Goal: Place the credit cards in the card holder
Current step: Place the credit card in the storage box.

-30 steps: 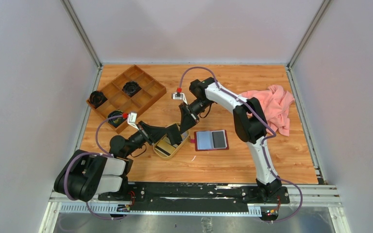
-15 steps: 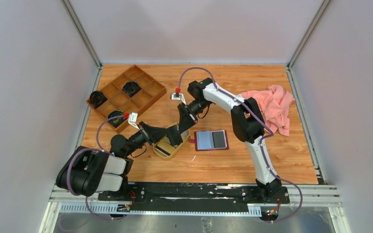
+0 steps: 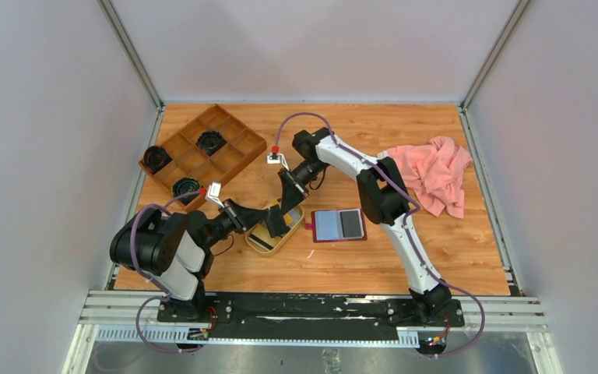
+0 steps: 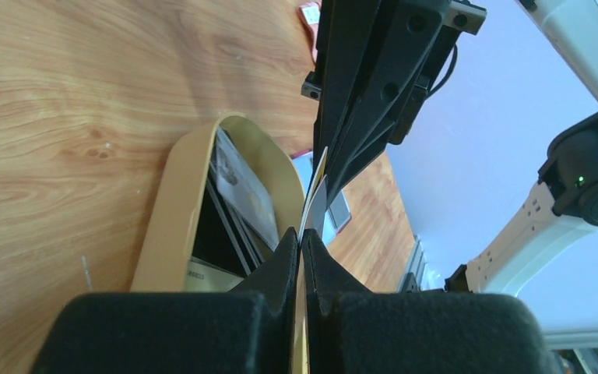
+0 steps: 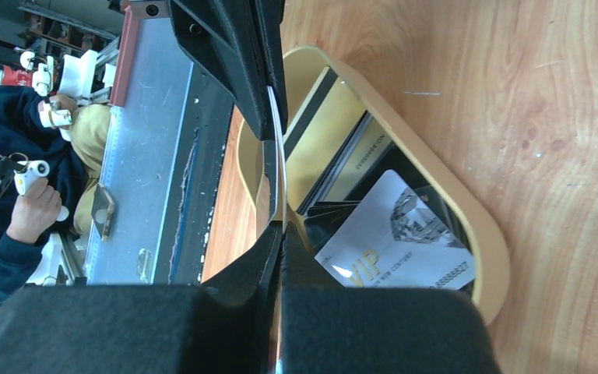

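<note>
Though opposed, left gripper [image 4: 302, 238] and right gripper [image 5: 278, 230] pinch 2 cards [image 4: 317, 187] (edge-on).

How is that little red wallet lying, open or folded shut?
Open: the card holder lies spread flat on the table, its grey-blue and dark inner panels facing up.

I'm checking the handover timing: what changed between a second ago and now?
The right gripper moved left toward the tray and shut on the cards that the left gripper holds over it. The left arm swung its rear links forward. The card holder, box and cloth stayed put.
</note>
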